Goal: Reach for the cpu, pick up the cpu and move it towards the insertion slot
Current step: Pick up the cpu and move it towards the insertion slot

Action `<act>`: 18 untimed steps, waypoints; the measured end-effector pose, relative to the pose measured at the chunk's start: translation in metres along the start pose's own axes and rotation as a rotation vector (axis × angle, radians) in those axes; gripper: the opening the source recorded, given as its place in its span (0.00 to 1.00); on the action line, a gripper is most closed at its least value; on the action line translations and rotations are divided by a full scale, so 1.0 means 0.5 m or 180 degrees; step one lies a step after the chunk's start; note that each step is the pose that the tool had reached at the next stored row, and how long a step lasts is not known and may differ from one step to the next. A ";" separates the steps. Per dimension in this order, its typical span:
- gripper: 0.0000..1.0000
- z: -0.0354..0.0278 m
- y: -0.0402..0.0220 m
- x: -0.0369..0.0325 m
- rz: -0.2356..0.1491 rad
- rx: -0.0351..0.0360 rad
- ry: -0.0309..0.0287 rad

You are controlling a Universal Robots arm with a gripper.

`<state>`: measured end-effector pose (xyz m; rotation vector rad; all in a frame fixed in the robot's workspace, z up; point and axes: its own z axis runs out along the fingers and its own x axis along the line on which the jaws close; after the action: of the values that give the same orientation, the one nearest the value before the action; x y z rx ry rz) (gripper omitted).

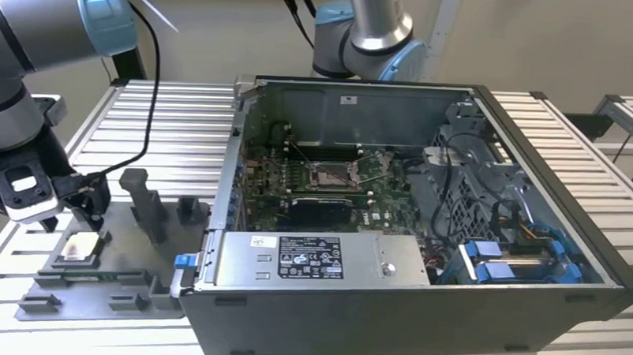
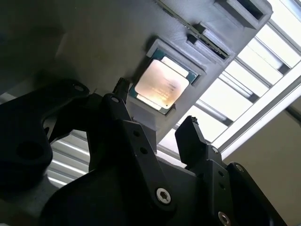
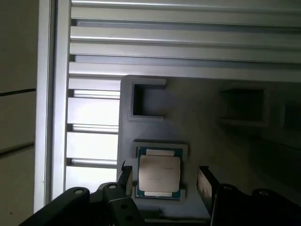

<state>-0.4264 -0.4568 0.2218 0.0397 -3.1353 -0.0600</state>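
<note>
The cpu (image 1: 78, 248) is a small silvery square plate lying in a recess of the grey fixture plate (image 1: 123, 293) at the exterior view's left. Both wrist views show the cpu (image 2: 161, 85) (image 3: 159, 173) flat in its seat with a dark green rim. My gripper (image 1: 65, 213) hangs just above it, open, with one black finger on each side of the cpu (image 3: 162, 181) and not touching it. The insertion slot (image 1: 331, 175) is a square silver-framed socket on the green board inside the open computer case (image 1: 396, 306).
Grey upright fixture blocks (image 1: 147, 199) stand on the plate between my gripper and the case wall. A second robot arm (image 1: 364, 37) rises behind the case. The slatted metal table (image 1: 582, 131) extends on all sides.
</note>
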 end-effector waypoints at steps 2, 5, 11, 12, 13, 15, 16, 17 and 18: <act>1.00 0.004 0.000 0.000 0.0000 0.0000 0.0000; 1.00 0.009 -0.001 0.000 -0.0001 0.0000 0.0000; 1.00 0.022 -0.004 0.002 0.0000 0.0000 0.0000; 1.00 0.024 -0.005 0.002 0.0000 0.0000 0.0000; 1.00 0.026 -0.005 0.003 0.0000 0.0000 0.0000; 1.00 0.031 -0.006 0.004 0.0000 0.0000 0.0000; 1.00 0.034 -0.006 0.005 0.0000 0.0000 0.0000; 1.00 0.036 -0.006 0.005 0.0000 0.0000 0.0000; 1.00 0.039 -0.006 0.005 0.0000 0.0000 0.0000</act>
<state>-0.4289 -0.4591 0.2024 0.0399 -3.1353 -0.0601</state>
